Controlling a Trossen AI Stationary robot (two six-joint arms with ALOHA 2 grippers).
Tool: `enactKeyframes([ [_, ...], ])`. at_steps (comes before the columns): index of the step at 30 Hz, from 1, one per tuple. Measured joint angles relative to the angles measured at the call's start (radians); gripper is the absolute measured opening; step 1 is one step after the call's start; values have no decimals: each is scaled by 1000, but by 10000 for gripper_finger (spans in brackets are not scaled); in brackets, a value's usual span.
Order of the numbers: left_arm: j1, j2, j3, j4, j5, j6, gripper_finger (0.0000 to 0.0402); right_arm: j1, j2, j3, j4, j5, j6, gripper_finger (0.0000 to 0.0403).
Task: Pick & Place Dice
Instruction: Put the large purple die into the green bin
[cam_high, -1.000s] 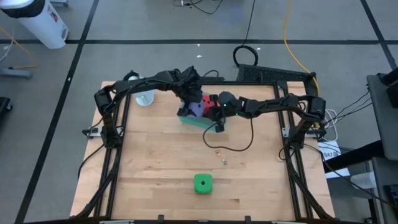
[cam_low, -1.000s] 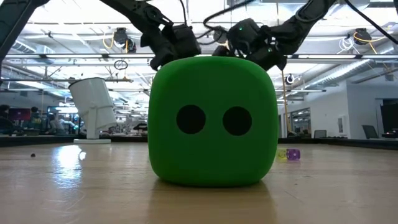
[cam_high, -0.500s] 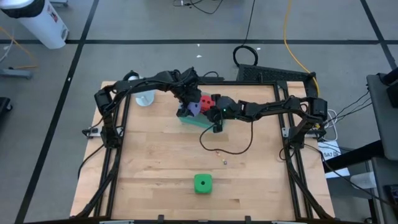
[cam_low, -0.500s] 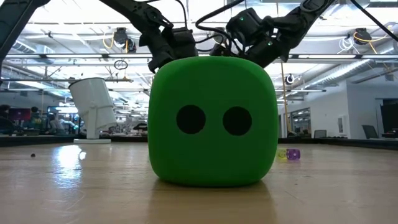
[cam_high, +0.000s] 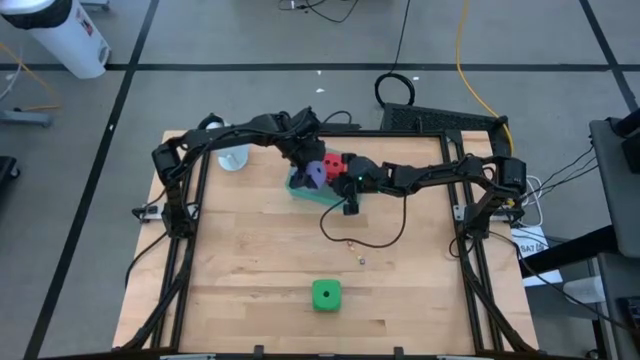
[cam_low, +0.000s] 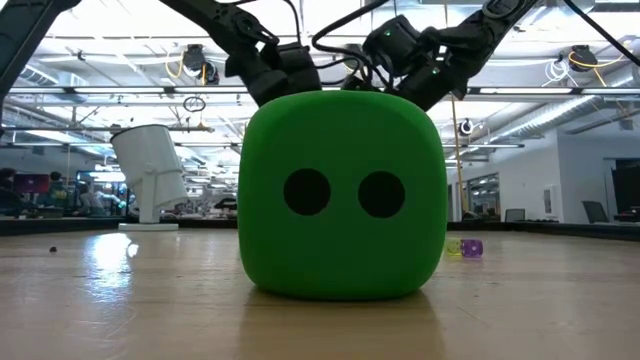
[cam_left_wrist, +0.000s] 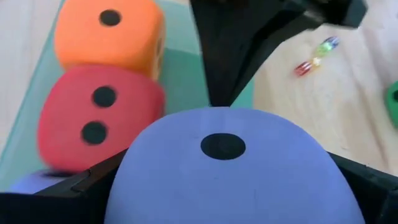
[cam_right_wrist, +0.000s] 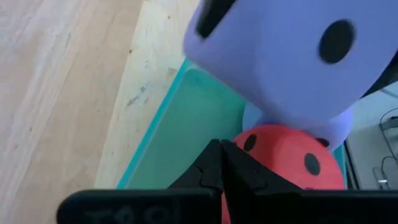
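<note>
My left gripper (cam_high: 308, 165) is open around a purple die (cam_left_wrist: 224, 168) above the teal tray (cam_high: 300, 192) at the table's far middle. In the tray I see a red die (cam_left_wrist: 93, 124), an orange die (cam_left_wrist: 109, 34) and a second purple die (cam_right_wrist: 339, 130). My right gripper (cam_right_wrist: 221, 163) is shut, with its tips over the tray beside the red die (cam_right_wrist: 280, 155); whether they touch anything I cannot tell. The green die (cam_high: 326, 294) rests on its bottom face near the table's near edge and fills the low view (cam_low: 340, 195). My left gripper has the purple die between its two fingers (cam_left_wrist: 81, 186), one at each of two opposite side faces (cam_left_wrist: 134, 180). The fingers come from above, pointing down. The die sits over the second purple die and the red die; whether it rests on them I cannot tell.
A white cup-like object (cam_high: 232, 157) stands at the far left of the table. Tiny dice (cam_high: 355, 250) lie on the wood at mid table, near a dark cable loop (cam_high: 375, 228). Bare wood lies between the tray and the green die.
My right gripper has stayed almost in place. My left gripper has stayed open around the purple die, almost in place.
</note>
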Motion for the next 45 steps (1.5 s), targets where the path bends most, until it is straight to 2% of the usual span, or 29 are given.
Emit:
enactKeyframes([
  [3,6,0,0,-3,-53,-21,400,0,0,0,-11,0,5,0],
  [6,1,0,0,-17,-216,-26,400,0,0,0,-20,5,8,0],
  [7,1,0,0,-24,-218,-28,400,0,0,0,-21,14,8,0],
  [9,10,2,-2,-8,-121,-57,400,0,0,0,-23,32,7,0],
  [11,10,2,-2,20,-84,-72,400,-1,-1,0,-24,52,4,0],
  [17,5,1,-1,16,-69,-85,400,-8,-1,0,-32,53,25,0],
  [23,5,-2,-1,-8,-199,-39,400,-7,-1,0,-44,53,71,0],
  [29,0,-2,-1,2,-271,57,400,-7,-37,2,-62,48,106,0],
  [32,-3,-3,-1,11,-279,80,400,-6,-60,2,-79,48,115,0],
  [38,-29,-3,-1,2,-272,-53,400,-3,-90,2,-109,46,128,0],
  [45,-52,-2,-21,52,-257,-62,400,13,-95,2,-66,47,74,0],
])
